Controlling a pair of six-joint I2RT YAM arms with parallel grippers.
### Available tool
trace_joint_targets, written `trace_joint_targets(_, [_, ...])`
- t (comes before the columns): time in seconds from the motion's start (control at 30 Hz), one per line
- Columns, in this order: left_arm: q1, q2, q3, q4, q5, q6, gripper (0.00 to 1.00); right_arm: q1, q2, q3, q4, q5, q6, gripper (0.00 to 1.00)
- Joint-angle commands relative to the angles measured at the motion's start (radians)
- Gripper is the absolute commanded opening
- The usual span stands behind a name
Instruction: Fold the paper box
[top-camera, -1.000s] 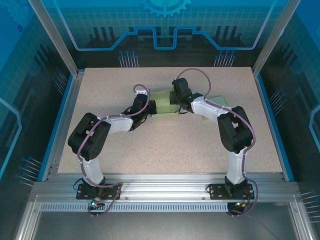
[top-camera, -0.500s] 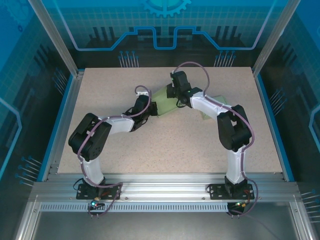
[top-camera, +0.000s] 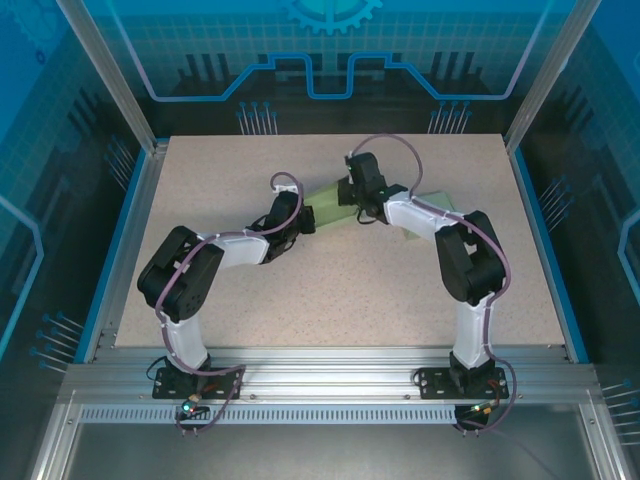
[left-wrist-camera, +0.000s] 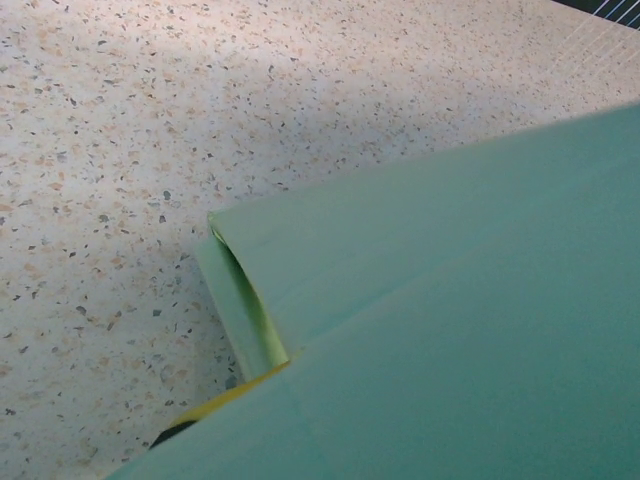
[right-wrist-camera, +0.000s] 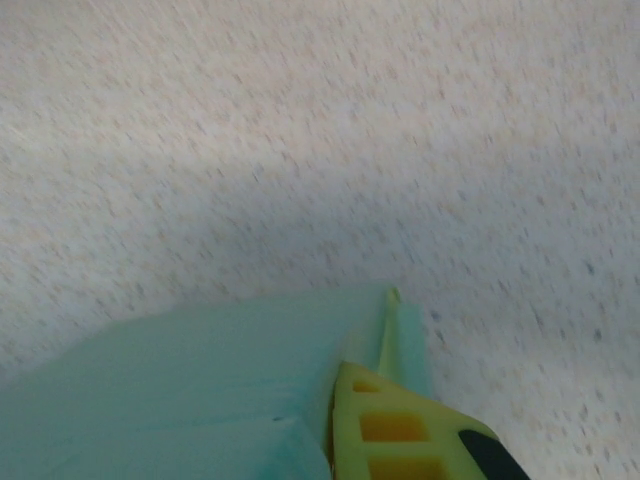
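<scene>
The paper box (top-camera: 328, 200) is a pale green sheet of card at the table's middle, slanting up from left to back right. A separate green piece (top-camera: 432, 203) shows past the right forearm. My left gripper (top-camera: 303, 217) is shut on its left end. In the left wrist view the card (left-wrist-camera: 450, 300) covers the jaws, with a folded flap (left-wrist-camera: 240, 310) and a sliver of yellow finger (left-wrist-camera: 222, 397) showing. My right gripper (top-camera: 351, 198) is shut on the card's upper edge; the right wrist view has a yellow finger (right-wrist-camera: 400, 435) pressed to a thin raised paper edge (right-wrist-camera: 388, 335).
The speckled beige table (top-camera: 330, 290) stretches open in front of both arms. Blue rails (top-camera: 128, 230) and aluminium posts (top-camera: 110, 75) border it on the left, right and back.
The right gripper rose toward the back with the card, then came partly back down. The card went from lying level to slanting diagonally. The left gripper shifted slightly right, still shut.
</scene>
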Motion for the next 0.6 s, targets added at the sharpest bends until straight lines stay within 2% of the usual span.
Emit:
trace_joint_targets(0.0, [-0.043, 0.028, 0.02, -0.04, 0.082, 0.016, 0.03, 0.034, -0.033, -0.113, -0.008, -0.142, -0.002, 0.09])
trace_joint_targets(0.07, [-0.043, 0.027, 0.014, -0.038, 0.082, 0.017, 0.03, 0.03, -0.05, -0.167, 0.009, -0.118, -0.006, 0.09])
trace_joint_targets(0.2, [-0.042, 0.008, -0.018, -0.018, 0.105, 0.006, 0.14, 0.029, -0.08, -0.273, 0.082, -0.079, -0.02, 0.09])
trace_joint_targets(0.3, [-0.043, -0.029, -0.058, -0.013, 0.126, -0.003, 0.31, 0.029, -0.101, -0.328, 0.13, -0.052, -0.018, 0.09])
trace_joint_targets(0.47, [-0.042, -0.13, -0.156, 0.009, 0.171, -0.019, 0.66, 0.035, -0.111, -0.355, 0.159, -0.017, -0.02, 0.09])
trace_joint_targets(0.53, [-0.043, -0.175, -0.204, 0.03, 0.198, -0.04, 0.76, 0.038, -0.104, -0.354, 0.166, -0.008, -0.024, 0.09])
trace_joint_targets(0.57, [-0.042, -0.201, -0.231, 0.046, 0.22, -0.049, 0.85, 0.041, -0.101, -0.354, 0.167, -0.004, -0.025, 0.09])
